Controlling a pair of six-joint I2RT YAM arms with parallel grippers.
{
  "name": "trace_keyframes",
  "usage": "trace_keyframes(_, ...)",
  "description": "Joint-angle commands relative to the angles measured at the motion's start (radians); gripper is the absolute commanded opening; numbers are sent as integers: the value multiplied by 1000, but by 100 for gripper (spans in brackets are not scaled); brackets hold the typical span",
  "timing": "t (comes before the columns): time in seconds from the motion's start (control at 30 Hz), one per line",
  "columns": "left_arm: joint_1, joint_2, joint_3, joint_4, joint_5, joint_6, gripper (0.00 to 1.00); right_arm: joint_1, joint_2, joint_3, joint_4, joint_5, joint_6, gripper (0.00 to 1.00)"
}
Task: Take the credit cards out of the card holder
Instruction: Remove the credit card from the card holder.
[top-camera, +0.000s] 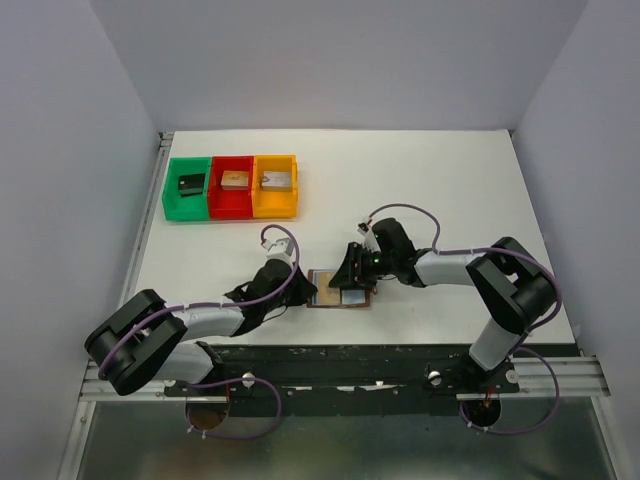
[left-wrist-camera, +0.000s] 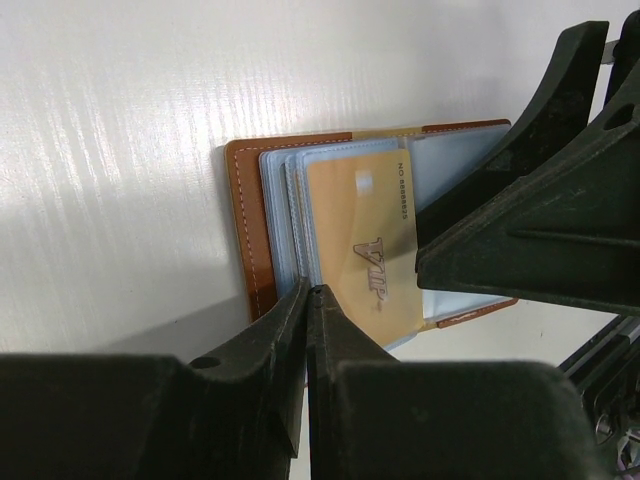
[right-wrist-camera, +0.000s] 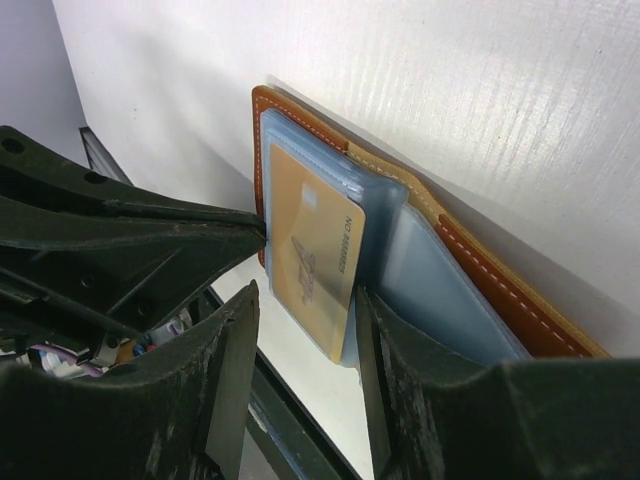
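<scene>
The card holder (top-camera: 340, 290), brown leather with pale blue pockets, lies open on the table between both arms. A tan-gold credit card (left-wrist-camera: 360, 240) sticks partly out of its left pocket stack. My left gripper (left-wrist-camera: 308, 292) is shut, its tips pinching the near edge of the blue pocket sleeves at the holder's left side (left-wrist-camera: 245, 230). My right gripper (right-wrist-camera: 305, 295) is open and straddles the gold card's (right-wrist-camera: 310, 240) free end. One of its fingers (right-wrist-camera: 385, 340) rests on the right blue pocket. Other cards are hidden inside the sleeves.
Green (top-camera: 187, 187), red (top-camera: 232, 186) and orange (top-camera: 275, 185) bins stand in a row at the back left, each with a small block inside. The table's front rail (top-camera: 340, 355) runs just in front of the holder, close to both grippers.
</scene>
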Motion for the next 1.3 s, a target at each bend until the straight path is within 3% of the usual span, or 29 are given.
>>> trace_keyframes(0.0,-4,23,-29,-25,-24,-7,19,-3,-1,-32,101,-49,58,52)
trace_keyframes(0.53,-4,35,-43,15,-2,-15,19,-11,81,-68,320,-135,154,50)
trace_keyframes(0.97,-4,-80,-37,-69,-37,-6,24,-9,51,-39,122,-57,45,48)
trace_keyframes(1.27,-4,-114,-41,-100,-62,0,24,-11,48,-40,116,-54,39,46)
